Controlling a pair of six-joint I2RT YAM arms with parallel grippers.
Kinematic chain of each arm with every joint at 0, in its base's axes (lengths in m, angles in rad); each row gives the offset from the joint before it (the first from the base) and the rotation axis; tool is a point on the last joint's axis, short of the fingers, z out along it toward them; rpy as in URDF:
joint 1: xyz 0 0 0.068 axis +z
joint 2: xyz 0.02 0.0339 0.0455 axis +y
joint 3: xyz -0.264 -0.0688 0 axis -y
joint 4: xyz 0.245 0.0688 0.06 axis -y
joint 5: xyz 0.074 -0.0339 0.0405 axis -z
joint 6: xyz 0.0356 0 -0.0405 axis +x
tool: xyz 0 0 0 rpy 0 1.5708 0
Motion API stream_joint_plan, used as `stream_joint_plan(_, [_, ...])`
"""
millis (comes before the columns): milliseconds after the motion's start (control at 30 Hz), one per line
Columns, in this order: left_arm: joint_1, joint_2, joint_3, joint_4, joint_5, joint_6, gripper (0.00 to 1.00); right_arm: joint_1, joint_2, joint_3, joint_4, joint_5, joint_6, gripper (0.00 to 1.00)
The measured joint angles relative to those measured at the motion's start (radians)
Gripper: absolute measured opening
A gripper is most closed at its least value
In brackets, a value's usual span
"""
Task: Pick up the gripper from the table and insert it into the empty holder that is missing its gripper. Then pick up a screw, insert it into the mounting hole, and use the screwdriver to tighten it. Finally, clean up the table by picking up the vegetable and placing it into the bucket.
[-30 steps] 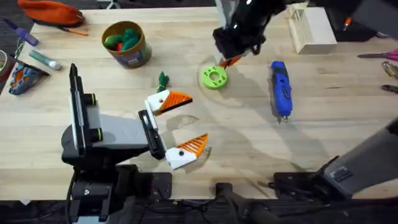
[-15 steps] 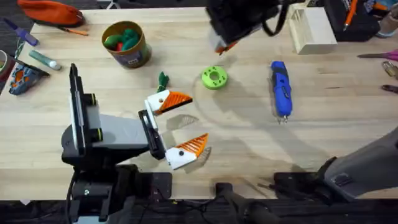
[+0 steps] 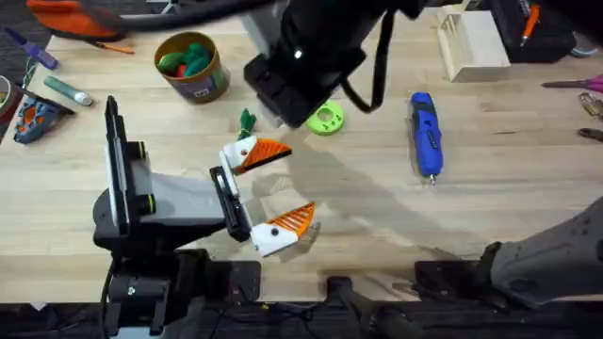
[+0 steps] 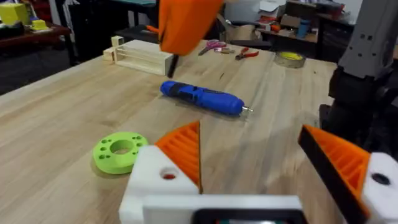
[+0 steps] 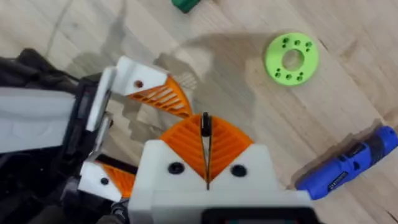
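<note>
- The right gripper (image 5: pixel 206 163) hangs above mid-counter, pads pressed together on a thin dark sliver.
- The left gripper (image 3: pixel 268 193) rests near the front edge, spread wide and empty.
- The screwdriver (image 3: pixel 425 132) lies alone on open wood.
- The vegetable (image 3: pixel 247 121) sits near the bucket (image 3: pixel 193 66).

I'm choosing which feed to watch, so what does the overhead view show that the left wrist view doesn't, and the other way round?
Overhead alone: the bucket with toys inside, the vegetable and the left arm's body. Left wrist alone: a tape roll at the far table edge. Both: the screwdriver, the green disc, the wooden box, and the left gripper.
</note>
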Motion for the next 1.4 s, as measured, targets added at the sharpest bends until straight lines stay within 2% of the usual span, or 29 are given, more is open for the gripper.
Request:
stream_joint_plan(400, [0.0, 0.0, 0.0, 0.0, 0.0, 0.0, 0.985, 0.073, 0.086, 0.161, -0.077, 0.0, -0.002, 0.006])
stream_joint_plan(833, [0.0, 0.0, 0.0, 0.0, 0.0, 0.0, 0.985, 0.133, 0.13, 0.166, -0.053, 0.0, -0.049, 0.006])
stream_joint_plan(1400, [0.0, 0.0, 0.0, 0.0, 0.0, 0.0, 0.985, 0.137, 0.181, 0.167, -0.02, 0.0, -0.076, 0.006])
